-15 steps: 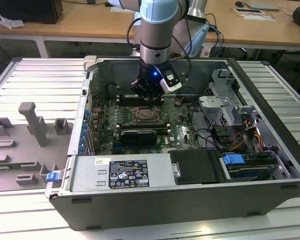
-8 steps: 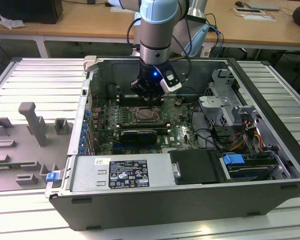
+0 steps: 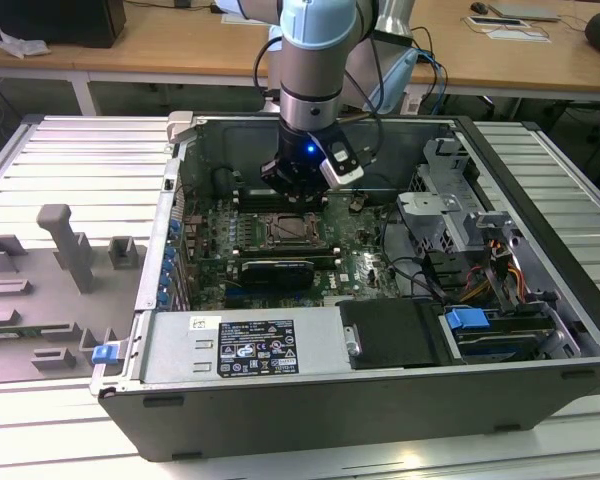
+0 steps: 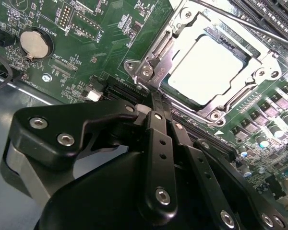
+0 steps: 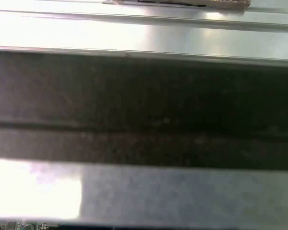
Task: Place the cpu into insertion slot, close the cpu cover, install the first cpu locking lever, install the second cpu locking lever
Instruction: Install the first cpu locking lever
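Note:
In the second wrist view the pale silver cpu (image 4: 206, 67) lies flat in the insertion slot (image 4: 140, 67), a square socket on the green board. The cpu cover (image 4: 260, 73), a metal frame, lies down around the chip. A thin lever rod (image 4: 240, 21) runs along the socket's far side. My gripper (image 4: 157, 98) is shut, its black fingers (image 4: 156, 139) pressed together with the tips at the socket's near edge and nothing visible between them. In the exterior view the gripper (image 3: 295, 190) hangs just above the socket (image 3: 292, 228) inside the open computer case.
A coin battery (image 4: 36, 43) sits on the board beside the socket. A black card (image 3: 275, 270) lies in front of the socket, a power supply box (image 3: 240, 345) at the case front, and a drive cage (image 3: 450, 200) on the exterior view's right. The first wrist view faces the case wall (image 5: 144, 96).

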Robot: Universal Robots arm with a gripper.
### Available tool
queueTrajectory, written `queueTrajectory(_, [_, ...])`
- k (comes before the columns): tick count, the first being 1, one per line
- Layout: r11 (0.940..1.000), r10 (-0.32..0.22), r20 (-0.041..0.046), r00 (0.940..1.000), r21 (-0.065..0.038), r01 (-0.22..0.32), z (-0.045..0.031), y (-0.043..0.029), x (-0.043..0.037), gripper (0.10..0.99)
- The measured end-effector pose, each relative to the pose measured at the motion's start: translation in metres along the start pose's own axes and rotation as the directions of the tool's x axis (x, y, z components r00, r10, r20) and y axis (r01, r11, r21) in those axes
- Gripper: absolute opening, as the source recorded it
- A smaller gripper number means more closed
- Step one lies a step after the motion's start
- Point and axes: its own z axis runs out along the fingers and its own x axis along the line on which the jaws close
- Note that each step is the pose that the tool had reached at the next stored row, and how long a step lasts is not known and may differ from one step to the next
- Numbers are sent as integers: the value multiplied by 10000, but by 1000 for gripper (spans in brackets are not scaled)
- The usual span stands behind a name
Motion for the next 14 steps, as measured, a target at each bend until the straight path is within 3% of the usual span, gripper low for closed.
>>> queueTrajectory(4, [10000,0,-1,10000,2,0,17,-2,0,106])
queueTrajectory(9, [9999,3,8,10000,-164,-3,22,-1,0,106])
queueTrajectory(14, [9999,2,6,10000,-156,-1,-121,12,-3,106])
